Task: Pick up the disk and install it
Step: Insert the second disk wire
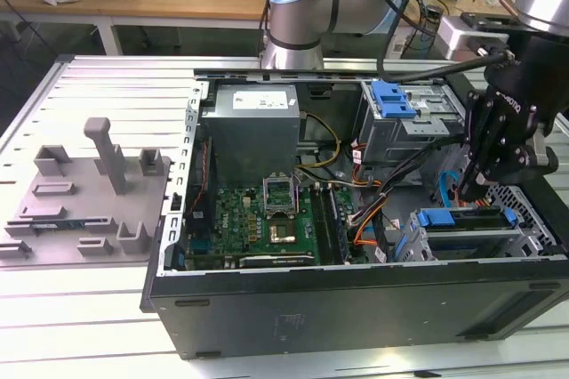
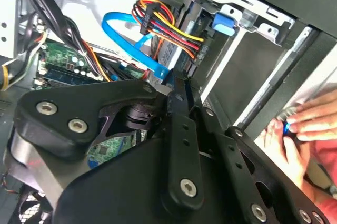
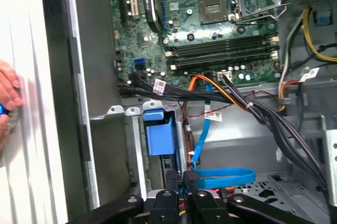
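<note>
**Disk seated in the case's drive cage, gripper nearly closed above it**

Containers first. The open computer case (image 1: 356,308) lies on its side on the slatted table (image 1: 80,326). Inside it are the green motherboard (image 1: 258,219), the grey power supply (image 1: 253,130) and two drive bays. Of these, the upper bay (image 1: 418,125) sits at the case's far side and carries a blue latch piece (image 1: 392,99) on top. The drive cage (image 1: 404,245) stands by the case's near wall, at the exterior view's right of the motherboard.

The disk (image 1: 467,229) rests in that drive cage. It shows as a flat silver slab edged by a bright blue plastic carrier, and its label cannot be made out. In both wrist views its blue carrier end (image 3: 159,134) (image 2: 222,23) sits within the cage's metal frame. A blue ribbon cable (image 3: 221,174) loops on the case floor just beside the cage, and a bundle of black and orange wires (image 3: 226,90) runs from the motherboard past it.

The gripper (image 1: 467,190) hangs inside the case just above the drive cage, apart from the disk. Its fingers (image 3: 196,182) are nearly closed, most likely with something thin between them.

Outside the case's near wall a person's hand (image 2: 303,124) pinches a small blue item. A grey fixture tray (image 1: 89,192) lies on the table at the exterior view's left of the case.
</note>
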Robot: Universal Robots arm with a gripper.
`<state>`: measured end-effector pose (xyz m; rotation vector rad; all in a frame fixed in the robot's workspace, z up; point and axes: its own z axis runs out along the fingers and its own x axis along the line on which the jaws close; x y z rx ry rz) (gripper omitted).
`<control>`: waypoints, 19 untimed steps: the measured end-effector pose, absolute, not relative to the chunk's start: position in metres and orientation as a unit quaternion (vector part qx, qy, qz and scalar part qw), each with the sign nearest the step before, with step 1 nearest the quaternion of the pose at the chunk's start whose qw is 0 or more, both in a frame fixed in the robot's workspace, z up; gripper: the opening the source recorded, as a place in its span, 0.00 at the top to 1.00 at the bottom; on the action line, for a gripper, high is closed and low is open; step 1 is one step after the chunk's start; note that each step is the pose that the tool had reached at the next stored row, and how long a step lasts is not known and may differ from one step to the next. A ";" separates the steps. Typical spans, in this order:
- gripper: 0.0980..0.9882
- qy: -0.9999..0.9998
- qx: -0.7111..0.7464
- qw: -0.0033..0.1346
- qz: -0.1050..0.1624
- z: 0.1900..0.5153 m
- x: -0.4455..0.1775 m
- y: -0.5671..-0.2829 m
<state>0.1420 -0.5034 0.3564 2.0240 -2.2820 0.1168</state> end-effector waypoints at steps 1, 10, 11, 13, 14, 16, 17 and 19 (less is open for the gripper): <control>0.93 -0.747 0.663 0.040 0.035 0.356 0.142 -0.504; 0.93 -0.740 0.672 0.014 0.018 0.353 0.140 -0.516; 0.93 -0.738 0.675 0.012 0.016 0.353 0.140 -0.516; 0.93 -0.728 0.685 0.010 0.016 0.353 0.139 -0.517; 0.93 -0.719 0.695 0.010 0.016 0.352 0.139 -0.517; 0.93 -0.710 0.704 0.010 0.016 0.352 0.139 -0.519; 0.93 -0.710 0.704 0.010 0.016 0.352 0.139 -0.519; 0.93 -0.710 0.704 0.010 0.016 0.352 0.139 -0.519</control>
